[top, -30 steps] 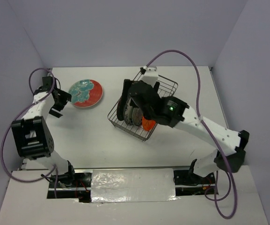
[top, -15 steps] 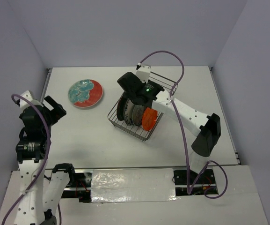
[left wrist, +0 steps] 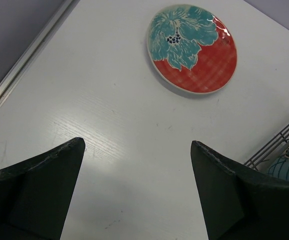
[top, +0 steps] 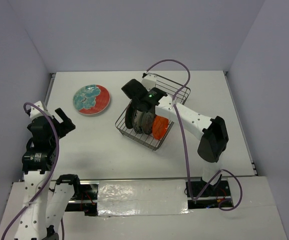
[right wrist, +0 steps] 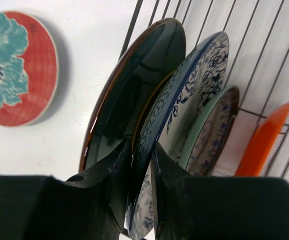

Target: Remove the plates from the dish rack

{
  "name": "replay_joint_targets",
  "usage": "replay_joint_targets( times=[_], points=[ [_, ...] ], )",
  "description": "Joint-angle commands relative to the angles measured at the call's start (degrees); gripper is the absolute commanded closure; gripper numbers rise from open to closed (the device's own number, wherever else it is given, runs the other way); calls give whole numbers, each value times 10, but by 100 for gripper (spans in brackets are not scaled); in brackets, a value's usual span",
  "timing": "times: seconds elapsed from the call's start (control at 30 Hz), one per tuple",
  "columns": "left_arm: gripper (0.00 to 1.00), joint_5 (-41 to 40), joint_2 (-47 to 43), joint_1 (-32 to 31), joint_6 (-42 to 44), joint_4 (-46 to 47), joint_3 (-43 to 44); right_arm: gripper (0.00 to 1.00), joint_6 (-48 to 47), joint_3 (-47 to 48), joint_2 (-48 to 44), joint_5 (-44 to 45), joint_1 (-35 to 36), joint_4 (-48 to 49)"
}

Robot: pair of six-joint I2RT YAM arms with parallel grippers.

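The dish rack [top: 182, 93] stands at the table's middle with several plates upright in it. From left to right they are a dark teal plate [right wrist: 134, 85], a blue-and-white patterned plate [right wrist: 197, 82], a pale green-rimmed one [right wrist: 215, 129] and an orange one [right wrist: 264, 140]. My right gripper [right wrist: 141, 150] reaches down into the rack, its fingers closing on the patterned plate's rim from both sides. A red-and-teal plate [top: 91, 99] lies flat on the table left of the rack. My left gripper [left wrist: 136, 150] hangs open above bare table, nearer than that plate [left wrist: 192, 47].
The rack's wire corner [left wrist: 279, 142] shows at the right edge of the left wrist view. A metal rail [top: 50, 90] runs along the table's left edge. My right arm's forearm [top: 194, 117] stretches over the rack's right side.
My right gripper has dropped into the rack and is closing on the patterned plate's rim. My left arm has drawn back from the red-and-teal plate toward the near left.
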Motion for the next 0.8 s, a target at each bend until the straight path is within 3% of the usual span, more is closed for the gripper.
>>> replay_joint_targets(
  times=[0.0, 0.1, 0.4, 0.53, 0.77],
  points=[
    [0, 0, -2, -7, 16, 23, 9, 75, 29, 12, -4, 20, -2, -7],
    [0, 0, -4, -9, 16, 24, 8, 77, 37, -17, -26, 25, 0, 6],
    [0, -2, 0, -10, 14, 23, 8, 93, 59, -91, -102, 40, 1, 45],
    [0, -4, 1, -10, 14, 22, 8, 100, 49, -82, -115, 36, 0, 54],
    [0, -7, 2, -11, 13, 21, 8, 100, 14, -60, -148, 15, 0, 86]
  ],
)
